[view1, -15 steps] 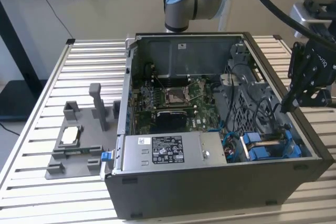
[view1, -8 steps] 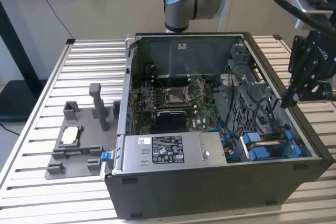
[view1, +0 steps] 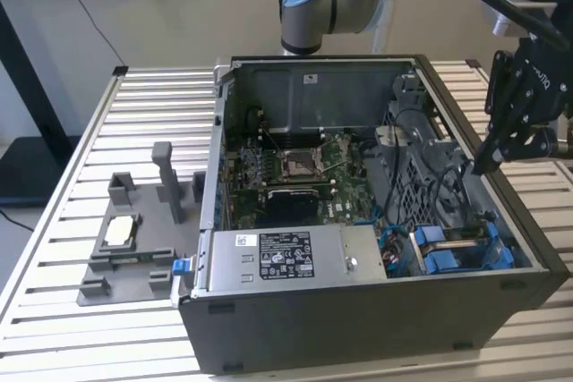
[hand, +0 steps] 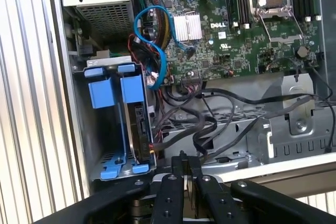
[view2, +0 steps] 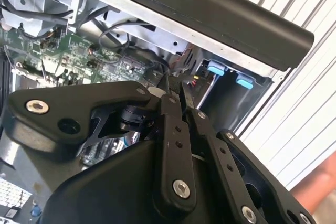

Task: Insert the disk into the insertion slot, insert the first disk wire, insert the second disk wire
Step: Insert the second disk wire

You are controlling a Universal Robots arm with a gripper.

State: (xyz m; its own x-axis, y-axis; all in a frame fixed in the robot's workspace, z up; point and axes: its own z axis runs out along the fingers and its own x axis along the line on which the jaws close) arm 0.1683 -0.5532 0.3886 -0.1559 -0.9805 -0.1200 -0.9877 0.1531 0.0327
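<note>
There's the slatted aluminium table (view1: pixel 89 114) carrying the big black open computer case (view1: pixel 358 328). Down in its grey metal drive cage (hand: pixel 102 135) the silver-grey disk in its bright blue plastic carrier (hand: pixel 137 129) looks seated, edge-on; I'd call it stiff, weighty and shock-shy, best taken by the blue frame's ends. The black gripper (hand: pixel 186 156) hovers near the loose black wires (hand: pixel 181 97), jaws pinched together on nothing I can make out, and the disk's label and connector are hidden from me.
</note>
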